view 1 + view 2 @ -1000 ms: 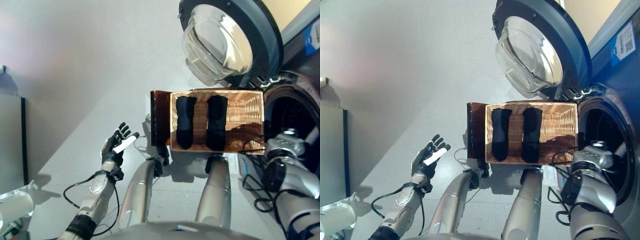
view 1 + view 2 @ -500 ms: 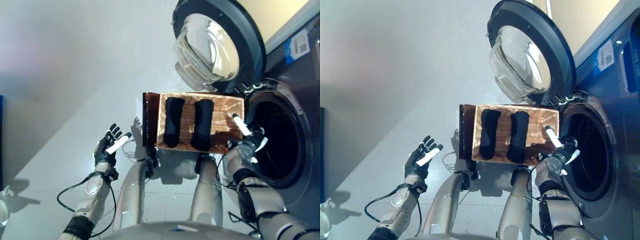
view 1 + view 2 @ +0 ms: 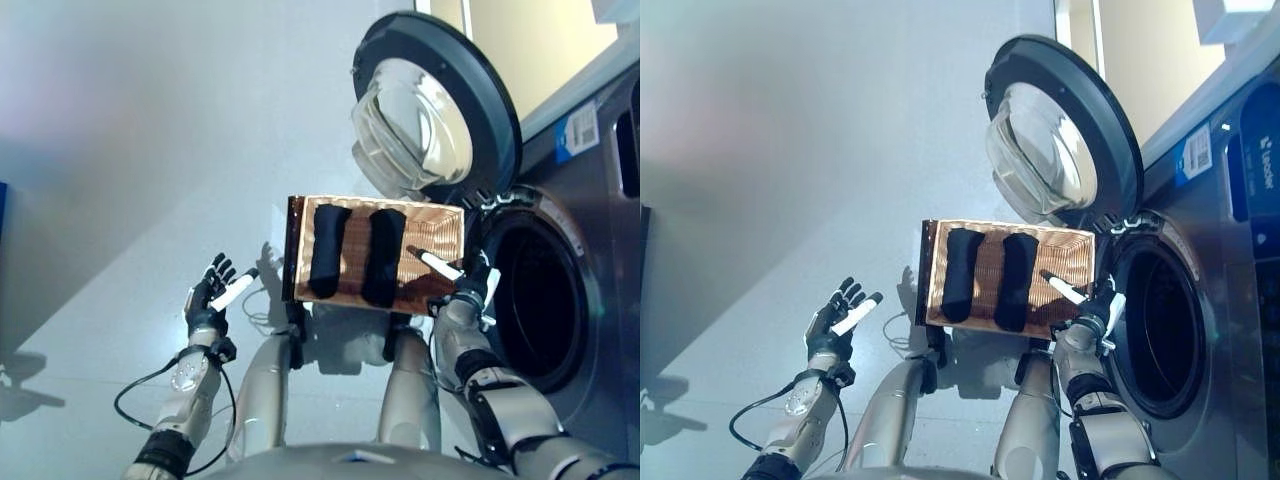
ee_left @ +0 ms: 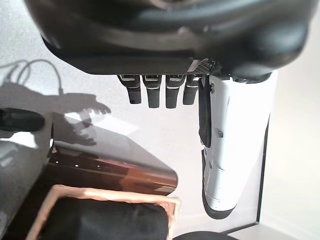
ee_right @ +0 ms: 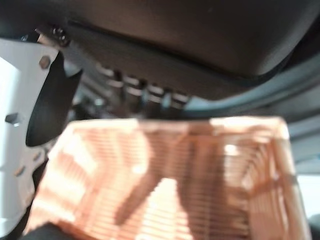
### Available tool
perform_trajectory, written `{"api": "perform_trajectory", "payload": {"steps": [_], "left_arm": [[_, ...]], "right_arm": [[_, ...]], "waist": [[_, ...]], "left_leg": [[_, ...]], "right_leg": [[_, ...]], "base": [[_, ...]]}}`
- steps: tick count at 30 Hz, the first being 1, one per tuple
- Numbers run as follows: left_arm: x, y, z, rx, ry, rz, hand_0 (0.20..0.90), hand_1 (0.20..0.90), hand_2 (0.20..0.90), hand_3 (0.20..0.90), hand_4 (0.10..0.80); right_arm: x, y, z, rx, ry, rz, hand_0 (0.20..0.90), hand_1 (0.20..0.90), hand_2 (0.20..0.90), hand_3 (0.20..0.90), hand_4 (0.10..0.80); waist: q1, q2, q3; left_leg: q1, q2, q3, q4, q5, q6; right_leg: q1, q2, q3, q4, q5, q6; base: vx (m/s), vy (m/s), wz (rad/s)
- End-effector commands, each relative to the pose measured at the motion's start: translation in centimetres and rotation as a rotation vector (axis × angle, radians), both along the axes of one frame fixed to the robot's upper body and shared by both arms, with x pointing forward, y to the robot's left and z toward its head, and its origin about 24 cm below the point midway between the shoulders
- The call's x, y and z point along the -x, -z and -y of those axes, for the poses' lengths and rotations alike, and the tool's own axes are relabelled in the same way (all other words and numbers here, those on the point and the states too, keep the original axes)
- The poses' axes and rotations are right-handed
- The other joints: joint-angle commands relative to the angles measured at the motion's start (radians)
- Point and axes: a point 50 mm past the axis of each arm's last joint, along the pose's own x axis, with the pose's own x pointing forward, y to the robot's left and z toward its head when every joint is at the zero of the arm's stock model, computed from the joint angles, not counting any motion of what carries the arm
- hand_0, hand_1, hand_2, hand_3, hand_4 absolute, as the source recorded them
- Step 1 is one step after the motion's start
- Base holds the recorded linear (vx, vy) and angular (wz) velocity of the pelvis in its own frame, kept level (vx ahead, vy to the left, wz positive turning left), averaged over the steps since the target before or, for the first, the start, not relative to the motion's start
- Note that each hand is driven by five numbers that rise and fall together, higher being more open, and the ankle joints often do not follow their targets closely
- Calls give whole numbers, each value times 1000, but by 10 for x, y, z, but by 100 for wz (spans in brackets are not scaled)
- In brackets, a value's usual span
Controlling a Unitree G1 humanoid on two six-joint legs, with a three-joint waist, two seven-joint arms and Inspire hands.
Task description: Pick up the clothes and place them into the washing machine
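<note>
Surface: we record a plain pale grey floor (image 3: 120, 150), lit unevenly, running up to the machine.

Left hand (image 3: 207, 297): well left of the basket, raised over the floor, fingers straight and spread, white-covered thumb out, holding nothing.

Basket (image 3: 440, 220): woven, copper-brown, rectangular, our landmark; it stands on a raised stand just left of the drum opening, with a dark brown panel (image 3: 294, 250) along its left side.

Clothes: 2 dark rolled pieces (image 3: 326, 250) lie side by side in the basket's left half, near each other; its right half shows bare weave.

Right hand (image 3: 468, 285): at the basket's right edge, fingers extended and relaxed, white thumb reaching over the rim, empty.

Washing machine (image 3: 600, 200): dark grey, right of the basket, its round drum opening (image 3: 540, 300) dark inside. Its glass door (image 3: 420, 110) stands swung wide above the basket.

Labels: 1 blue-and-white sticker (image 3: 582, 130) on the front; we cannot read its print.
</note>
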Motion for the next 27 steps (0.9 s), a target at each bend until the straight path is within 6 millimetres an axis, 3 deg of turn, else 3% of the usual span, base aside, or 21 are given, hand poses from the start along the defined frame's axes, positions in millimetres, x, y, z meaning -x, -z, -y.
{"api": "perform_trajectory", "payload": {"steps": [1, 11, 18, 20, 22, 27], "left_arm": [[-12, -25, -18, -96, -18, 146, 900, 900, 900, 900, 800], [-9, -23, -19, -109, -5, 134, 900, 900, 900, 900, 800], [-5, -22, -26, -120, -23, 122, 900, 900, 900, 900, 800], [-3, -21, -28, -123, -30, 116, 900, 900, 900, 900, 800], [-2, -21, -29, -124, -46, 114, 900, 900, 900, 900, 800], [-3, -19, -29, -124, -64, 109, 900, 900, 900, 900, 800]], "right_arm": [[-17, -20, -3, 101, -91, 67, 900, 900, 900, 900, 800], [-1, -7, 9, 90, -46, 7, 900, 900, 900, 900, 800], [7, -2, 21, 78, 31, -14, 900, 900, 900, 900, 800], [6, -5, 17, 124, -7, -9, 900, 900, 900, 900, 800], [-1, -16, -1, 216, -133, 50, 900, 900, 900, 900, 800], [-2, -19, -23, 315, -309, 57, 900, 900, 900, 900, 800]], "waist": [[25, -30, -35], [22, -48, -42], [23, -35, -45], [23, -35, -49], [16, -46, -54], [6, -63, -60]], "left_leg": [[40, 8, -42, -14, -19, -65], [117, 10, -50, -52, -4, -71], [104, 10, -55, -35, -8, -73], [117, 14, -52, -48, -3, -73], [136, 21, -49, -64, -2, -74], [136, 19, -50, -69, 8, -72]], "right_leg": [[126, 17, 30, -167, 215, 19], [208, 15, 15, -210, 225, 25], [203, 18, 17, -201, 210, 20], [214, 23, 18, -214, 214, 21], [225, 27, 19, -228, 221, 24], [229, 25, 18, -239, 234, 26]], "base": [[73, -20, 3], [31, -13, 1], [-6, -4, 2], [0, 0, 0], [0, 0, 0], [-7, 1, 0]]}}
